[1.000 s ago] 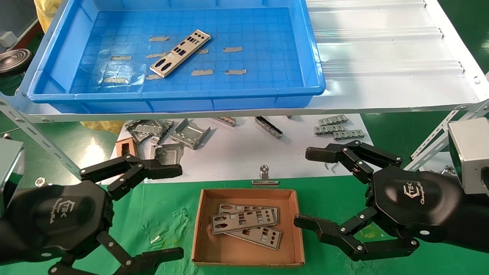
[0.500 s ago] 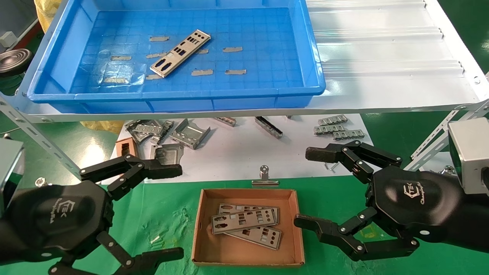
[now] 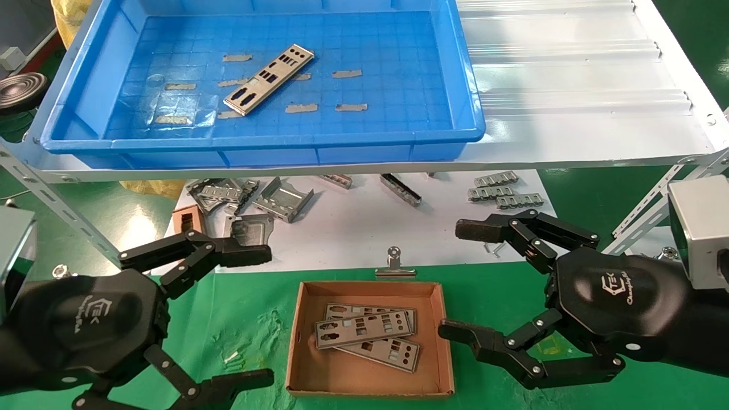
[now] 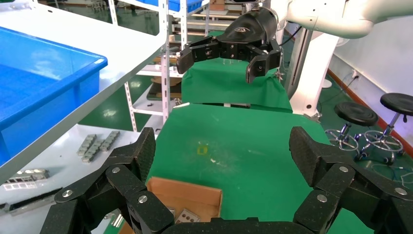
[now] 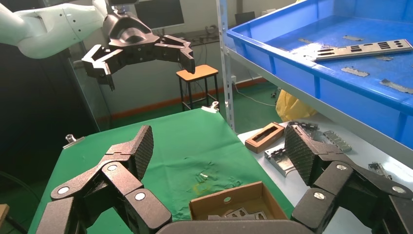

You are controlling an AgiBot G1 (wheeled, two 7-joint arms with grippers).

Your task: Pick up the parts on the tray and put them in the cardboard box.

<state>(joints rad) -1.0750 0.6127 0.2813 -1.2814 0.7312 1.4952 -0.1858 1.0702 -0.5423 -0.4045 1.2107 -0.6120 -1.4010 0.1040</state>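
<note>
Sheet-thin, stiff and probably slippery, the last flat silver punched metal plate [image 3: 269,79] lies askew on the big blue plastic tray's [image 3: 467,91] floor, so we'd pinch its long edges, though our left gripper [image 3: 250,316] and right gripper [image 3: 464,282] both hover spread wide beside the small brown cardboard box [image 3: 296,341].

A white shelf [image 3: 569,114] carries the blue tray [image 3: 467,85] on its left part. Below it, a desk under green cloth [image 3: 250,319] holds the cardboard box [image 3: 296,353], a white sheet [image 3: 353,228] strewn with grey brackets [image 3: 282,199], linked strips [image 3: 501,192] and a binder clip [image 3: 394,265].
</note>
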